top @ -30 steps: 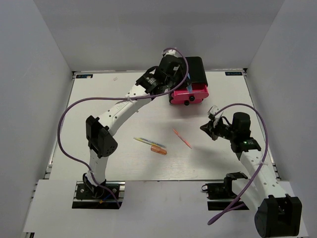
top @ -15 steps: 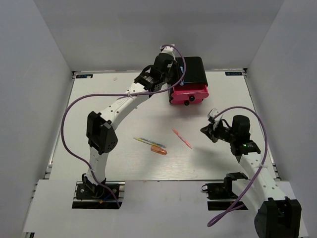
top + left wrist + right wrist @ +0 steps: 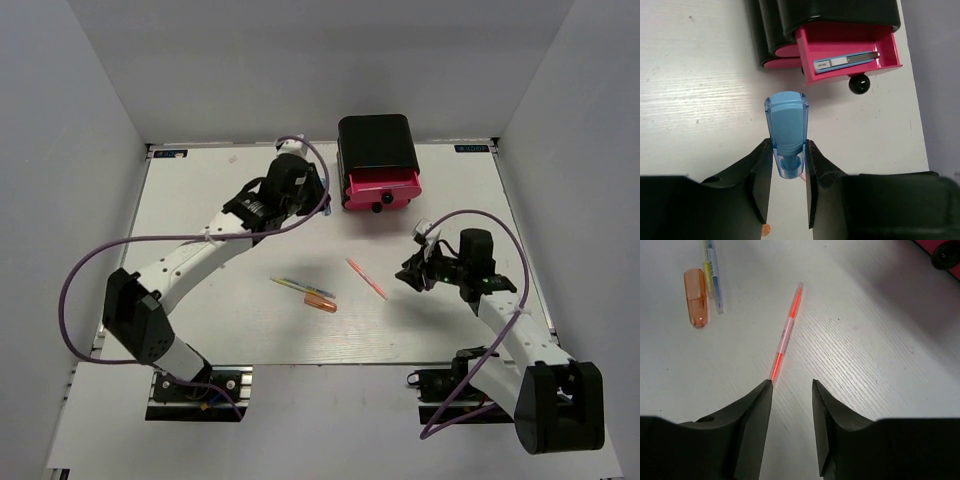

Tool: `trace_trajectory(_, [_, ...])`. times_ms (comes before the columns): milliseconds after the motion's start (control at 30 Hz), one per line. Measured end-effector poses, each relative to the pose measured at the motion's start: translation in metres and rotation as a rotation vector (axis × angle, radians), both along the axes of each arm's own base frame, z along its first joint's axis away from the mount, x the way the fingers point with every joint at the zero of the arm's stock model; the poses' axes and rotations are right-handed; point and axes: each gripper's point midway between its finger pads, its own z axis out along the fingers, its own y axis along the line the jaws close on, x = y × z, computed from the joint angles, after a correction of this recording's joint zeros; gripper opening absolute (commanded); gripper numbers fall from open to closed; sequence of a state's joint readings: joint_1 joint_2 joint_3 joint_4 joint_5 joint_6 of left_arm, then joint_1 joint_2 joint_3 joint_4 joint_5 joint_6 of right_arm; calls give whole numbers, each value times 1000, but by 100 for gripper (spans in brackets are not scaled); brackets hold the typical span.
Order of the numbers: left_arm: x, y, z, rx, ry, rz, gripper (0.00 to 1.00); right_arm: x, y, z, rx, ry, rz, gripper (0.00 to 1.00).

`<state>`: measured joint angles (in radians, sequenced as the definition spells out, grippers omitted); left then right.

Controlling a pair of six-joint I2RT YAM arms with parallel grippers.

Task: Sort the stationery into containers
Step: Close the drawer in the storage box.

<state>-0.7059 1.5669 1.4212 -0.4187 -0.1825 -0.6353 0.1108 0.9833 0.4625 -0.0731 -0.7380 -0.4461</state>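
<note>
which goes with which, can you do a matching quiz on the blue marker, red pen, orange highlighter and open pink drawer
1 blue marker
2 red pen
3 orange highlighter
4 open pink drawer

a holds one blue item
b on the table ahead of the right gripper
c clamped in the left gripper
d beside the thin pens

Pairs: 1-c, 2-b, 3-d, 4-a

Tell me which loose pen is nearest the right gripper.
The red-pink pen, lying alone just ahead of the right gripper; the orange marker and the blue and yellow pens lie together, farther off.
</note>
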Motion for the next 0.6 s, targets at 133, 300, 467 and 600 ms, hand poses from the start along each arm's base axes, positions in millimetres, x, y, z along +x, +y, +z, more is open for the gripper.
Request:
trace_trajectory(133, [-13,13,-19,-14,41,37,0,4,2,-2,-3,19,9,45])
trace_trajectory(300, [-22,16,-83,44,196,70,0,10,7,0,-2,32,25,47])
trace_trajectory(467, [-28,17,-142,116,327,94,0,9,16,1,-2,38,61,48])
trace_trajectory(600, [-30,17,-170,155,384,104,0,6,24,-2,-6,55,92,49])
